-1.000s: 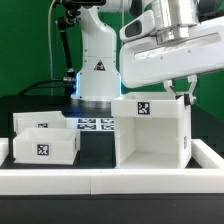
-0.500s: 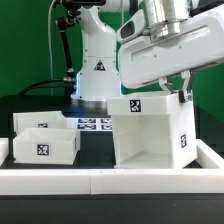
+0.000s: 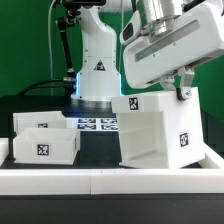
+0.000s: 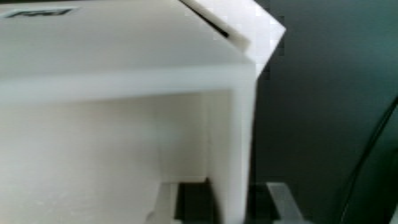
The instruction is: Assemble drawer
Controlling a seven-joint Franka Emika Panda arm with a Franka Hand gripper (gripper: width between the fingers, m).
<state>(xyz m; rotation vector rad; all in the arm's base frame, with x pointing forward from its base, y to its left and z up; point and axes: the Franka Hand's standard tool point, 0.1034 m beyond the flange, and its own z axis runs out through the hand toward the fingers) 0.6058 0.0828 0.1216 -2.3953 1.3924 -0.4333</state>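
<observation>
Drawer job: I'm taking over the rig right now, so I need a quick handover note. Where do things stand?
Gripper: shut on the top edge of a side wall of the big box, which is tilted. Small box and second small box behind it sit at the exterior view's left, apart from it. Done: nothing slid in. Left: probably settle the big box, then insert the small ones.
</observation>
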